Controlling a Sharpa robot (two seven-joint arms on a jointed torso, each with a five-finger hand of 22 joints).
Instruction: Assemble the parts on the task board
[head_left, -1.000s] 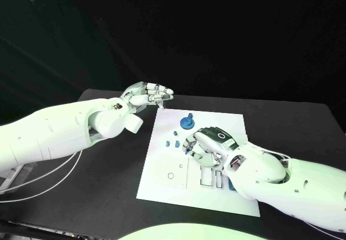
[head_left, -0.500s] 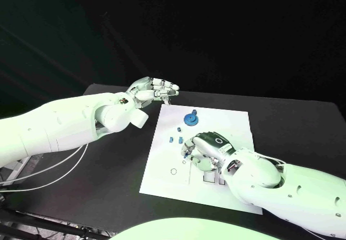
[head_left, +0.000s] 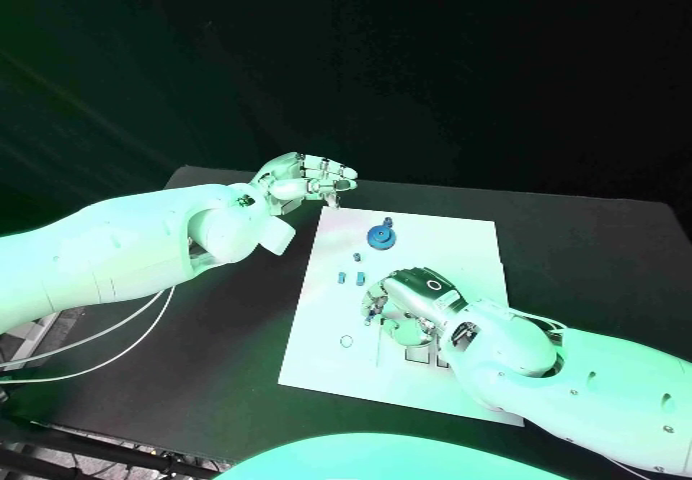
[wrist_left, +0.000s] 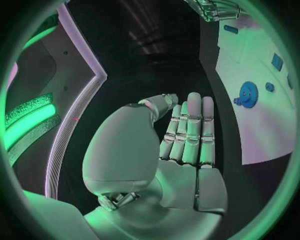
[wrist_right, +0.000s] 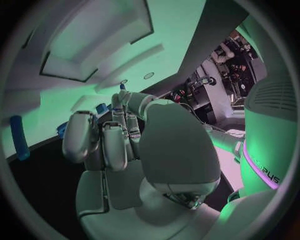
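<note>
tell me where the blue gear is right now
In the head view the blue gear sits near the task board's far edge, just right of the left hand.

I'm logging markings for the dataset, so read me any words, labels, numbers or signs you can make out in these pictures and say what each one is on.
None can be read for certain.
The task board carries no readable print in the head view.
Raised letters on a white casing in the right wrist view are cut off and too unclear to read.

I see two smooth white arm shells, each ending in a silver segmented hand, left hand (head_left: 306, 180) and right hand (head_left: 408, 300), with thin white cables (head_left: 87, 335) trailing below the left arm.
</note>
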